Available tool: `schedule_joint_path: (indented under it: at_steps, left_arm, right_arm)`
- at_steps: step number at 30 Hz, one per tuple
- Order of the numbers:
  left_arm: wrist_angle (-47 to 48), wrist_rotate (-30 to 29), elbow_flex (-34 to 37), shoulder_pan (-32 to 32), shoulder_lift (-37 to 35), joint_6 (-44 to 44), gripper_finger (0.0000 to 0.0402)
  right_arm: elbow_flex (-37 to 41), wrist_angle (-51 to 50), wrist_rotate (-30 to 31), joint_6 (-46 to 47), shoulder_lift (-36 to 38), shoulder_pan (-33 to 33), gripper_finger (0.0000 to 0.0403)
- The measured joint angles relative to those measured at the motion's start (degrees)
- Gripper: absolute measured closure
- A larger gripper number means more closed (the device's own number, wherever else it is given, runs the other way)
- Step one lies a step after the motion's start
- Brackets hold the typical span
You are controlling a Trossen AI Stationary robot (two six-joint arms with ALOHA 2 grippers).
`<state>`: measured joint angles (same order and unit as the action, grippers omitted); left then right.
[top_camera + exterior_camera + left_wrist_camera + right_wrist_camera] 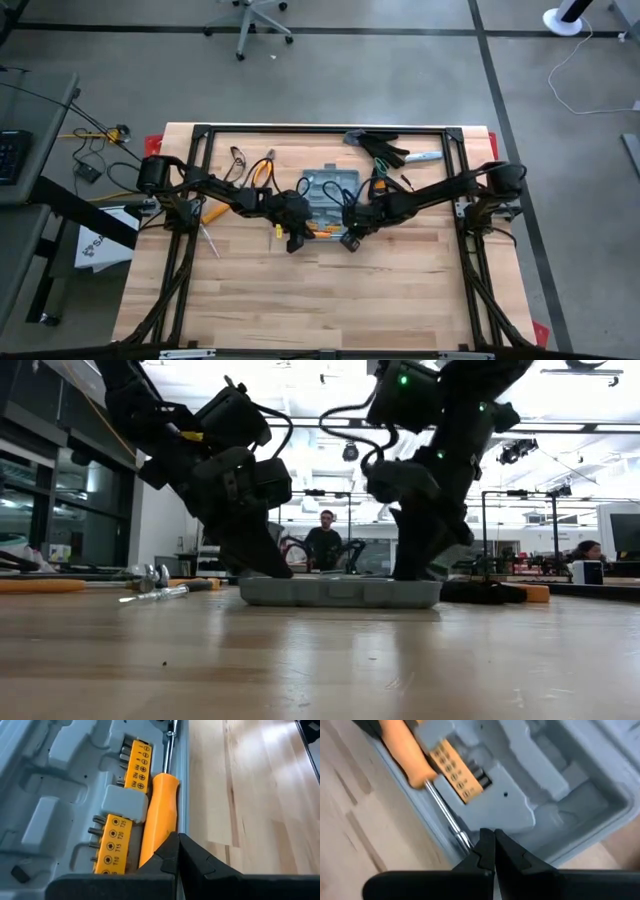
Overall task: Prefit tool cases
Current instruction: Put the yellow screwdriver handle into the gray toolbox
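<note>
The grey-blue tool case [330, 188] lies open and flat on the table's middle, also seen in the low view [340, 592]. In its moulded tray [60, 785] sit yellow bit holders [136, 764] and an orange-handled screwdriver [159, 815] in the slot along the near edge. My left gripper [294, 236] is shut over the handle. My right gripper [350, 238] is shut over the screwdriver's metal shaft [445, 812]. My left gripper [177, 851] comes down from above with shut fingers onto the orange handle [152, 847], near its butt end. The handle lies along the case's near-edge slot. My right gripper [490, 845] points down with shut fingers at the shaft's tip [463, 839]; I cannot tell whether it touches it.
Black-and-grey gloves [382, 148] and a silver tool [425, 157] lie by the far right edge. Pliers and cutters [252, 166] lie left of the case, and a loose screwdriver [208, 238] nearer the left edge. The near half of the table [330, 300] is bare wood. People show behind the table.
</note>
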<state>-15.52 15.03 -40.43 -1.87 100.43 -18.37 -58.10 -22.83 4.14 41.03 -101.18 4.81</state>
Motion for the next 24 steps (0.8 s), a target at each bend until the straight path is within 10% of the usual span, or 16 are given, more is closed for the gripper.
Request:
schedule_joint_path:
  at_steps: [6,16,24]
  left_arm:
    - [-0.99,-0.53,0.01,0.02,-0.16,-0.45,0.0401]
    - [-1.14,2.31,0.03,-0.11,-0.18,-1.05,0.0401]
    - [-0.62,-0.83,-0.01,-0.05,-0.31,0.55,0.0401]
  right_arm:
    - [0.02,6.32,1.51,1.08,1.93,0.61,0.0403]
    - [18.08,59.46,-4.28,16.68,1.93,1.17,0.0403]
    - [23.98,78.02,-2.42,21.84,1.74,1.34,0.0403]
